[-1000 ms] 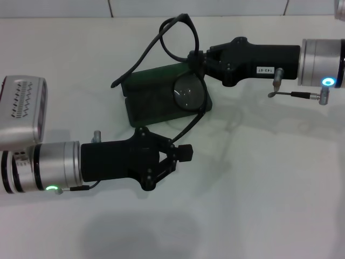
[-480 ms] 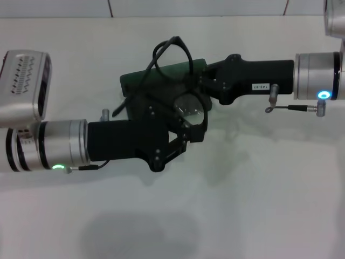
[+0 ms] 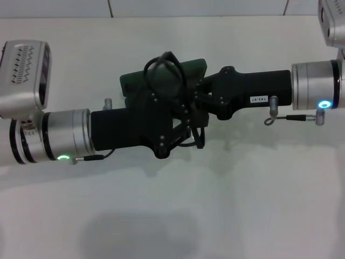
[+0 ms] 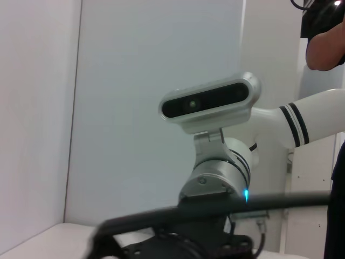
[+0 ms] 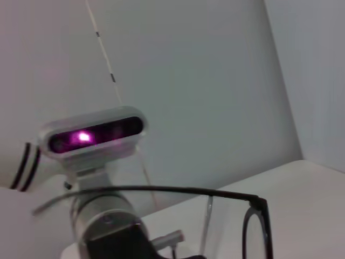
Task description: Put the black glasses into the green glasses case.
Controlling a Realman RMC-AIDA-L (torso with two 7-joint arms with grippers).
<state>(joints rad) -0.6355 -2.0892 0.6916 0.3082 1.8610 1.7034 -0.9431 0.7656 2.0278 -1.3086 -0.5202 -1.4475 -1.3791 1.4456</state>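
Note:
The green glasses case lies at the middle back of the white table, mostly covered by both grippers. My right gripper reaches in from the right and is shut on the black glasses, held over the case. One temple arm loops above the case and another part hangs below the grippers. My left gripper reaches in from the left, over the case's front and against the glasses. In the right wrist view a temple arm and a lens rim show. A black temple arm crosses the left wrist view.
The white table runs to a wall at the back. The left wrist view shows the right arm's camera and a person's arm behind. The right wrist view shows the left arm's camera.
My left gripper has moved back and right, from in front of the case to over it, against the glasses. My right gripper has shifted to the front and slightly left and the glasses have turned over the case.

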